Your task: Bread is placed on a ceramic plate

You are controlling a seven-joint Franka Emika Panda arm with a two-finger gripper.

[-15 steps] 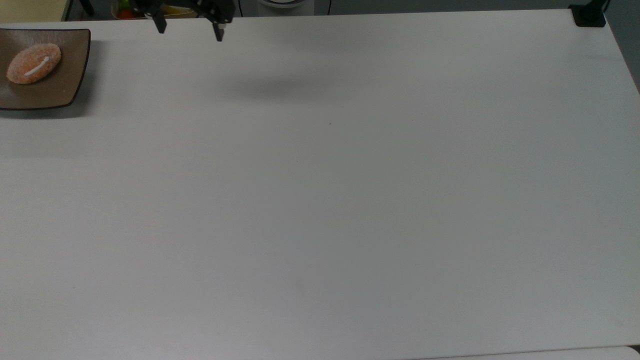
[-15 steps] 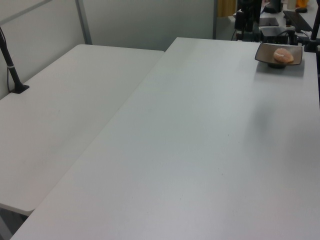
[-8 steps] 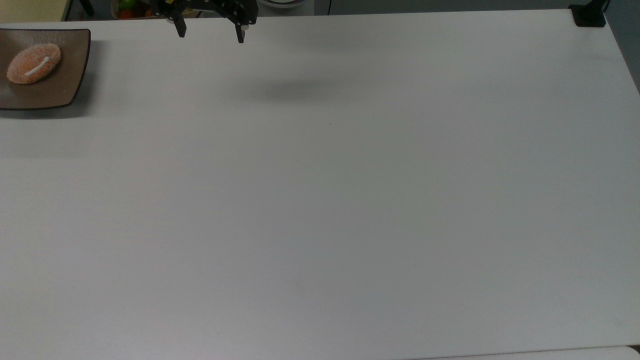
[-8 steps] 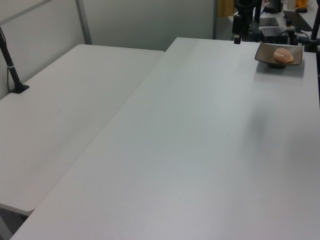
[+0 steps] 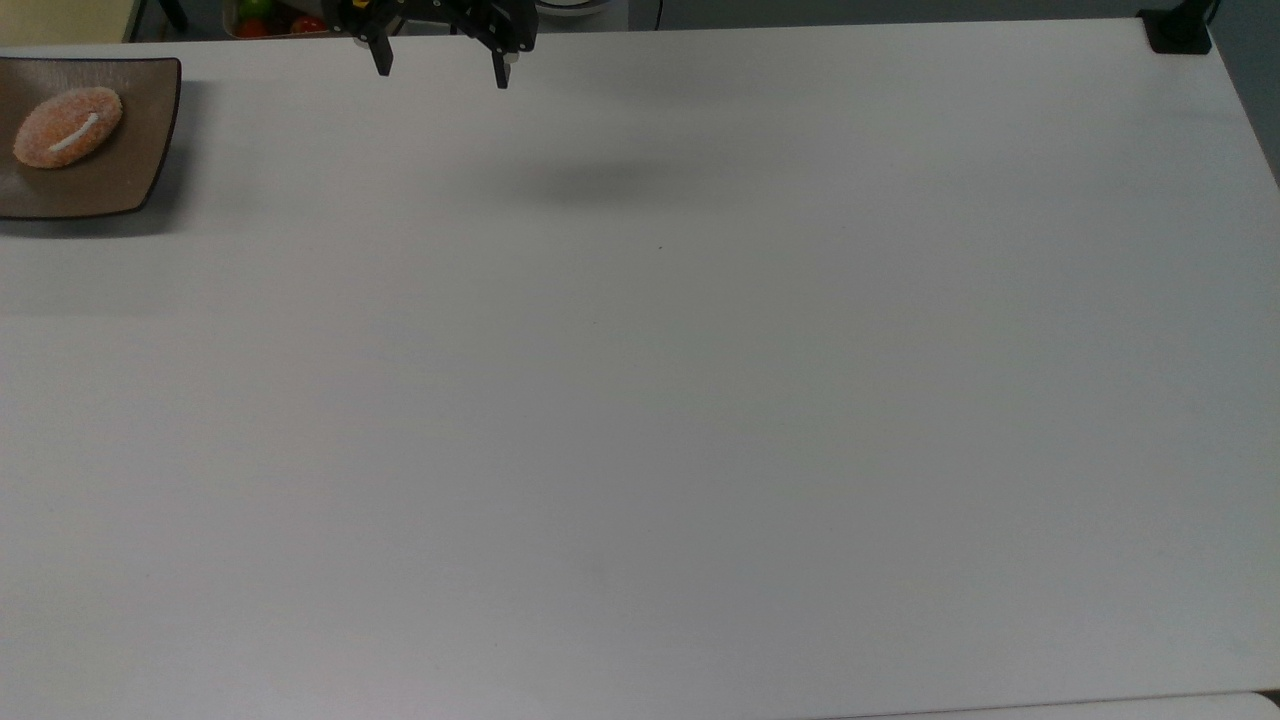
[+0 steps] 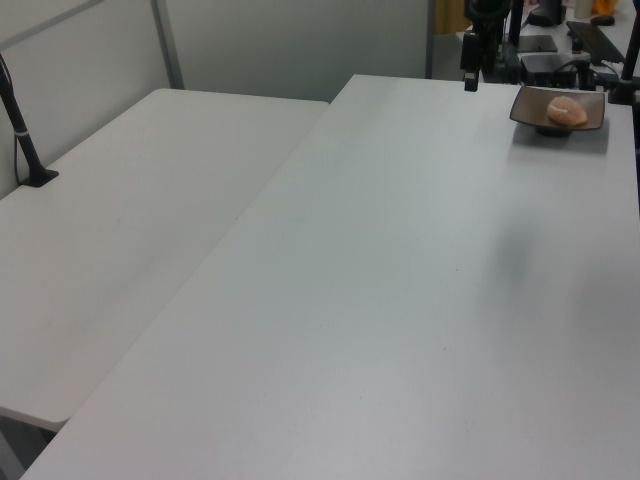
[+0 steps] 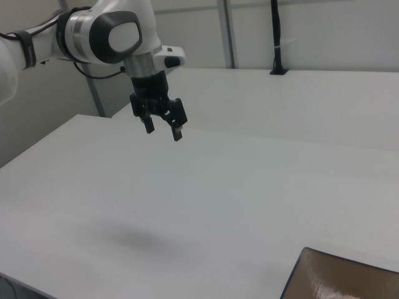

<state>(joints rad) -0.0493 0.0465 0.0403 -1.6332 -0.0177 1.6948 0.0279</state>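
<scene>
Evidently done: the bread (image 5: pixel 68 127) lies sugared side up on the ceramic plate (image 5: pixel 125 180), at the top view's 10 o'clock.
End effector (image 5: pixel 441 68): spread wide, empty, above the tabletop (image 5: pixel 640 400), well apart from the plate.
Cut off: plate's far side in the top view; arm mostly cropped.

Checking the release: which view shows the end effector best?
The right view: the end effector hangs whole above the table, fingers apart, empty. The top view shows its fingertips; the left view one finger.
</scene>
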